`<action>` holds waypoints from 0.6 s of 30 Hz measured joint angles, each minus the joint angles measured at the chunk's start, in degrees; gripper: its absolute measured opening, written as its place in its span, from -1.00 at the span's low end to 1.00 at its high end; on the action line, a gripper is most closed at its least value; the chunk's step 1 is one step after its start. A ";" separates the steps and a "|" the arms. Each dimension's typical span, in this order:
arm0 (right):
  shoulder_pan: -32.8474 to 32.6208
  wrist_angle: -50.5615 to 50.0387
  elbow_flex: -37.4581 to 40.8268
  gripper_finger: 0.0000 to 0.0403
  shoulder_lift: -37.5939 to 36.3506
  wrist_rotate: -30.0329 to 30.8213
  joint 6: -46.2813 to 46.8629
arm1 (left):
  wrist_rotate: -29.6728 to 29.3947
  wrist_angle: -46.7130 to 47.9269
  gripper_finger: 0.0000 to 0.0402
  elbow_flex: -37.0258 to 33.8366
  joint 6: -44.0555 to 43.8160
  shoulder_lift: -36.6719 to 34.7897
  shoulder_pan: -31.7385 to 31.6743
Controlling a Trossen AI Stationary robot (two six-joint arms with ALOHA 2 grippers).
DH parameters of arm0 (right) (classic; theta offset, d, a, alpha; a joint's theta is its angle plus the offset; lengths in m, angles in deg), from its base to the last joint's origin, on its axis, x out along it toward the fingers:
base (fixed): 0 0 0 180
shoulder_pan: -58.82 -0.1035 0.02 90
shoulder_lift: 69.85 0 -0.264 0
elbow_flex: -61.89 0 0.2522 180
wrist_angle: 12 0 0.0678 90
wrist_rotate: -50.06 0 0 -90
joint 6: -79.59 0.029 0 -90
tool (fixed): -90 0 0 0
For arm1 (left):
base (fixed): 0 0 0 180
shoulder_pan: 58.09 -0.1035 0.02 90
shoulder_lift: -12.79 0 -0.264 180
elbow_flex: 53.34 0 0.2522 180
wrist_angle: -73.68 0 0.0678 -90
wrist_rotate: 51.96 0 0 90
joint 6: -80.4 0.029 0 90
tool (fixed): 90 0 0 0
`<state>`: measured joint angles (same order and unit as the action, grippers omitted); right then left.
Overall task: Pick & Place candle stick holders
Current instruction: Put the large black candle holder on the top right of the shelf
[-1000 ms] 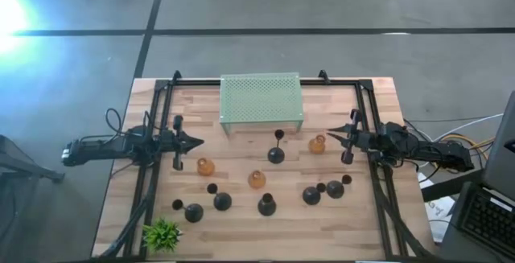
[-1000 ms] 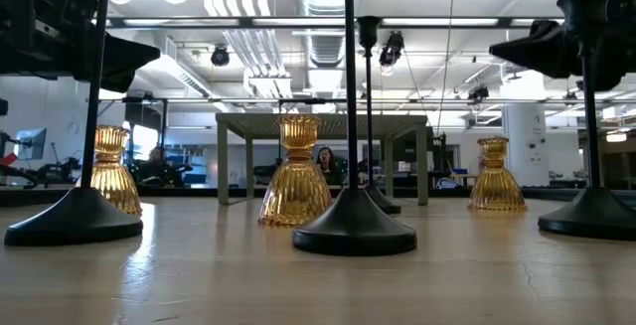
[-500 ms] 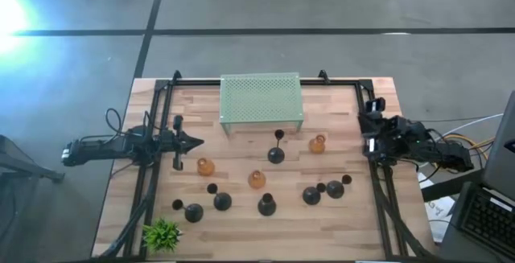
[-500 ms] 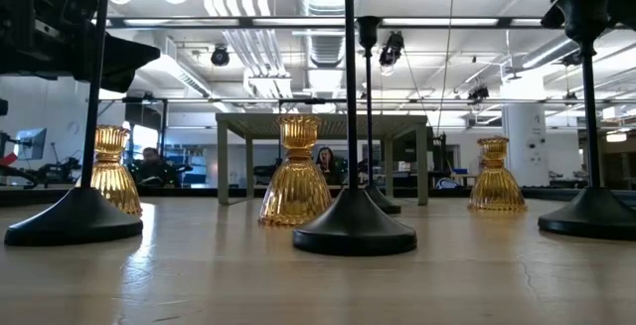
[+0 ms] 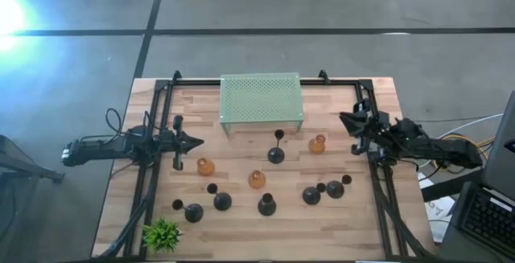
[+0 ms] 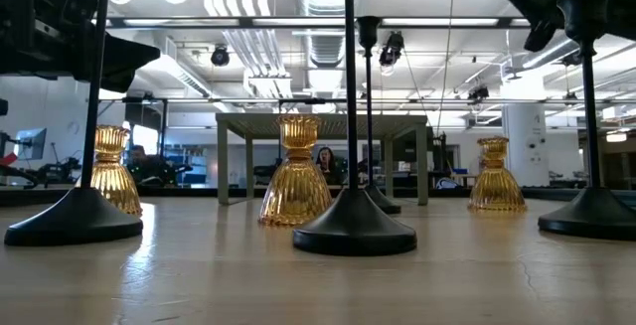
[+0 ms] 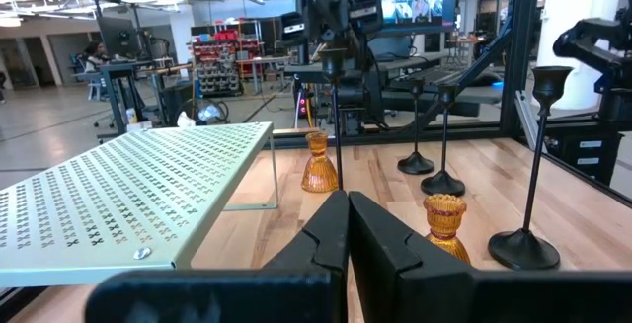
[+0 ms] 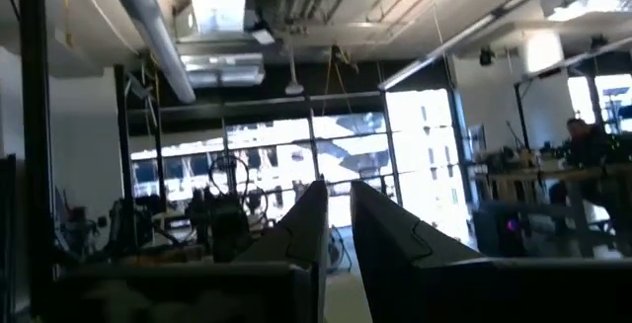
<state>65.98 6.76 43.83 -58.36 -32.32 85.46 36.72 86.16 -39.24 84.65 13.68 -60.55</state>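
1. The right gripper (image 5: 344, 121) hangs at the table's right edge, its narrowly parted fingers holding nothing and aimed inward.
2. The bulbous amber-orange glass candle holder (image 5: 318, 144) stands upright just inward of it, toward the table's front; this arm is nearer.
3. The left gripper (image 5: 196, 142) waits clenched and empty at the left, beside another amber glass holder (image 5: 206, 166).

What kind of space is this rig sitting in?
Most likely an open robotics lab or workshop. Exposed ducts and strip lights run overhead, other workbenches stand behind the wooden table, and stocked shelving lines the far side, with a person seated there.
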 joint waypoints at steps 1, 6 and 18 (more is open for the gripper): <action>0.00 -1.56 -1.16 -0.78 1.66 -0.13 -0.02 | -0.01 -0.01 -0.93 0.00 0.00 0.01 -0.01; -0.02 -13.94 -9.70 -0.72 10.18 -0.13 -2.50 | -0.02 0.00 -0.93 0.00 0.00 0.02 -0.01; -0.02 -22.91 -22.09 -0.66 33.30 -8.07 -6.79 | -0.27 -1.44 -0.93 0.00 -0.26 0.01 -0.04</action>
<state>65.96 -16.15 21.74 -25.07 -40.39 78.67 36.45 84.72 -39.24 84.39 13.69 -60.59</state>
